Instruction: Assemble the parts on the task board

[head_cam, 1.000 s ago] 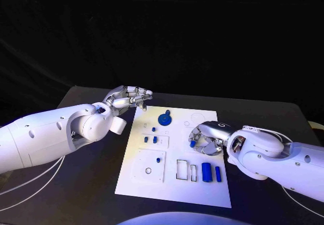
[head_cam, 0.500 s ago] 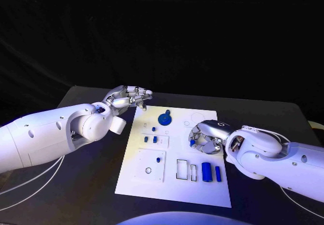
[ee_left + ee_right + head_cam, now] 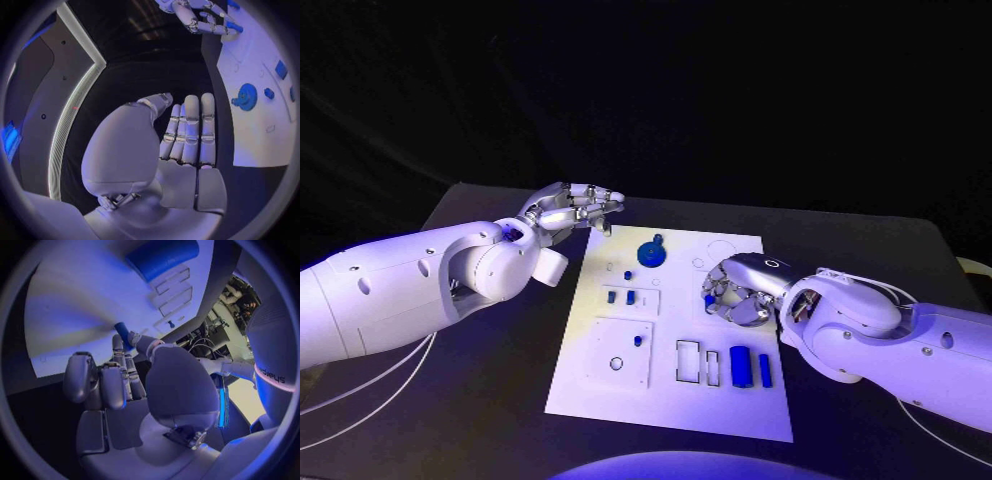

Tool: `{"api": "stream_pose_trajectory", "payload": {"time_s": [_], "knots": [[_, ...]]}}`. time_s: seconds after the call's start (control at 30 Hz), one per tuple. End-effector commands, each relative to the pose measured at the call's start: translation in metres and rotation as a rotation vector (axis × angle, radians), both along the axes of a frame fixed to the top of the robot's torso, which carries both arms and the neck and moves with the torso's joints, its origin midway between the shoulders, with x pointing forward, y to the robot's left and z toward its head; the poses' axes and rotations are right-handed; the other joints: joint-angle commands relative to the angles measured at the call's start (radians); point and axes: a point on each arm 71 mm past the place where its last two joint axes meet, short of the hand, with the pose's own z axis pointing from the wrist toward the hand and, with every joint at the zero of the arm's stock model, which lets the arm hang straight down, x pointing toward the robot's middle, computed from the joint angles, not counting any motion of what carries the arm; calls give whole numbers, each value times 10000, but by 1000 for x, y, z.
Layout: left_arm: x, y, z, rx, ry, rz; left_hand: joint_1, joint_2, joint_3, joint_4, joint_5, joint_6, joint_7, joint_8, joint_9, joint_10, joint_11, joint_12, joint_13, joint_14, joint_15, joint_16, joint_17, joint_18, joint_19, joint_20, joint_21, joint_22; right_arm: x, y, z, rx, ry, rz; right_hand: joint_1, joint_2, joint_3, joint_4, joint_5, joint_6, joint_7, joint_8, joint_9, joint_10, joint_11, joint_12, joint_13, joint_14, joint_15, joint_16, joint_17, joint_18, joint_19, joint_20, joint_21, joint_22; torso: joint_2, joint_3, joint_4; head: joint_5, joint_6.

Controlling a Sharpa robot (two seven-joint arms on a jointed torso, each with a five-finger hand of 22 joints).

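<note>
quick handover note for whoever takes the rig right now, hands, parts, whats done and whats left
Left hand: holds nothing, fingers curled, hovering at the task board's far left corner.
Right hand: over the board's right side, pinching a small blue peg.
On the board: blue round part at the far end, two blue cylinders by the rectangular slots, small blue pieces mid-board.
Done: peg picked up.
Left: seat it, then the loose parts.
</note>
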Motion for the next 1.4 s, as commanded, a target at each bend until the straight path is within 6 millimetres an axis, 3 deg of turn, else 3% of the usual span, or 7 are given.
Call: {"api": "stream_pose_trajectory", "payload": {"time_s": [0.03, 0.4, 0.63, 0.77, 0.9, 1.1, 1.4], "knots": [[-1, -2, 1, -135, -12, -166, 44, 37, -22, -47, 15, -66, 9, -40, -1, -72, -24, -12, -16, 5, 44, -56, -14, 131, 25, 58, -69, -14, -2, 1, 3, 248, -344, -58, 76, 142, 45, 4, 18, 141, -71, 160, 236, 40, -8, 63, 5, 301, -61, 39, 8, -122, 47, -45, 22, 296, -4, 1, 0, -9, 0], [0, -2, 1, -124, -3, -154, 41, 50, -34, -51, 15, -72, 10, -28, 4, -90, -21, 11, -16, 5, 48, -47, -11, 133, 31, 64, -72, -15, -8, -6, 17, 1195, 148, -475, 9, 101, 20, 17, 15, 130, -69, 202, 273, 25, -1, 40, 2, 302, -64, 41, 5, -126, 53, -58, 28, 307, -12, 2, -13, 26, -11], [0, -3, 0, -136, 3, -188, 42, 50, -36, -54, 15, -73, 11, -26, 5, -99, -20, 14, -17, 3, 48, -46, -11, 133, 32, 65, -72, -16, -18, 3, 32, 1904, 158, -212, -25, 87, 12, 30, 19, 106, -63, 211, 285, 12, 4, 26, -1, 301, -61, 39, -2, -127, 55, -60, 29, 312, -27, -3, -9, 80, -23], [1, -4, 0, -141, 5, -203, 42, 50, -36, -54, 15, -73, 11, -26, 5, -99, -20, 14, -17, 3, 48, -46, -11, 133, 32, 65, -72, -16, -24, 18, 37, 2241, 147, 170, -37, 84, 16, 33, 25, 83, -58, 211, 291, -6, 8, 11, -5, 303, -59, 43, 3, -126, 52, -61, 22, 310, -24, 6, -6, 144, -20], [2, -5, 0, -148, 2, -216, 41, 51, -38, -55, 15, -75, 11, -24, 6, -108, -18, 13, -19, 2, 49, -45, -11, 133, 32, 66, -73, -16, -31, 37, 35, 2436, 98, 636, -39, 84, 19, 33, 26, 76, -56, 211, 293, -11, 10, 7, -6, 302, -58, 39, -6, -122, 42, -62, 5, 298, -30, -9, 1, 199, -22], [3, -7, -1, -151, 5, -232, 39, 55, -39, -54, 16, -75, 11, -21, 7, -116, -17, 15, -20, 1, 50, -45, -11, 133, 33, 67, -74, -16, -46, 68, 24, 2631, 217, 1455, -42, 89, 23, 34, 30, 71, -55, 214, 296, -11, 10, 5, -6, 299, -58, 34, -19, -117, 31, -62, -16, 284, -11, 1, 15, 345, -16], [4, -10, -2, -163, 8, -266, 39, 55, -39, -54, 16, -75, 11, -21, 7, -116, -17, 15, -20, 1, 50, -45, -11, 133, 33, 67, -74, -16, -65, 96, 4, 2788, 681, 2195, -44, 95, 29, 35, 35, 61, -53, 215, 300, -16, 12, 0, -7, 299, -57, 33, -25, -112, 19, -62, -37, 270, -2, -15, -2, 526, -81]]}}
